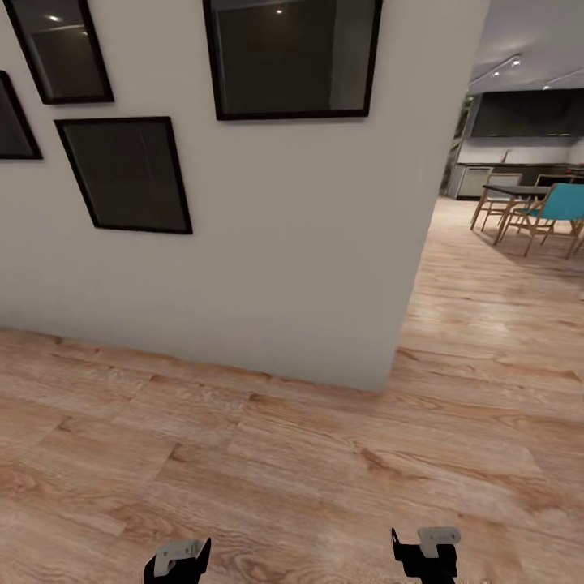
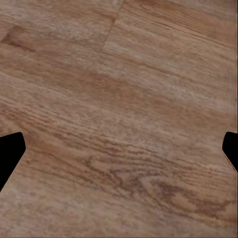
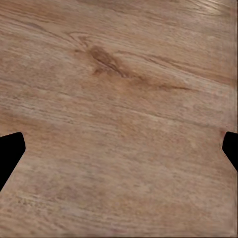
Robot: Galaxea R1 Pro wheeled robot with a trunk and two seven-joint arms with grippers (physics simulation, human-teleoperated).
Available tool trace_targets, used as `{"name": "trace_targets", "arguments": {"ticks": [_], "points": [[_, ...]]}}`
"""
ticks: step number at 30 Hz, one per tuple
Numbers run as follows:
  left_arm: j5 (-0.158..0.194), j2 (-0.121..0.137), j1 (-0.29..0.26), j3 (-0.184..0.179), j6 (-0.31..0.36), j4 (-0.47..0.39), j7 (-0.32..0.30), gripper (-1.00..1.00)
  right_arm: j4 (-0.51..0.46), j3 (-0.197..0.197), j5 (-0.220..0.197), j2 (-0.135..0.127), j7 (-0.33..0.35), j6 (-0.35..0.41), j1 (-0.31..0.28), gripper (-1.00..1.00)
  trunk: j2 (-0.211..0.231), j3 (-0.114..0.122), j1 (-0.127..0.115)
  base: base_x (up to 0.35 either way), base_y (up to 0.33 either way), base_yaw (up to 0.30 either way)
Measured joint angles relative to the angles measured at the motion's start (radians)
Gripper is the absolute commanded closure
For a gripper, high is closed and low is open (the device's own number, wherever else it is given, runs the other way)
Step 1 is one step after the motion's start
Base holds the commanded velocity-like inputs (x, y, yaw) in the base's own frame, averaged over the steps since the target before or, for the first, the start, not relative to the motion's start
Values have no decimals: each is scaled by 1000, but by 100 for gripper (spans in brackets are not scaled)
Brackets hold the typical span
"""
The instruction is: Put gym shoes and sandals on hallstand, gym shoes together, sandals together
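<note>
Both pincers sat lowest in the head view, the left pincer (image 1: 178, 560) and the right pincer (image 1: 426, 551) hanging just above the corridor floor (image 1: 284, 470), well apart from each other. In the left wrist view the left pincer's black fingertips (image 2: 11, 153) stood at opposite edges with bare planks between them, so that pincer was released and held nothing. The right wrist view showed the same: dark fingertips (image 3: 11, 151) spread wide, wood grain between them, the pincer released.

Wood-grain floor was the one task thing in view; it ran bare from the pincers out to the foot of a white wall (image 1: 268, 243) straight ahead. That wall ended in a vertical corner (image 1: 422, 268) toward the right, where its base met the planks. Three black picture frames (image 1: 126, 174) and part of a fourth hung on it.

Past the corner the floor carried on, open and wide, into a farther room. Far off there stood a dark table (image 1: 519, 193), wooden chairs and a teal chair (image 1: 560, 207), with kitchen cabinets (image 1: 474, 180) behind.
</note>
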Motion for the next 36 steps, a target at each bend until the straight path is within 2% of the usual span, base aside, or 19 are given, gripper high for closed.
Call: {"name": "trace_targets", "arguments": {"ticks": [12,20,36], "points": [[0,0,0,0,0,0,0,-100,0,-1,0,0,0,0,0,-100,0,0,0,-40,58,-265],[1,0,0,0,1,1,0,-100,0,0,0,0,0,0,0,-100,0,0,0,-14,279,-265],[3,0,0,0,0,0,0,-100,0,-1,0,0,1,0,0,-100,0,0,0,129,311,-265]]}}
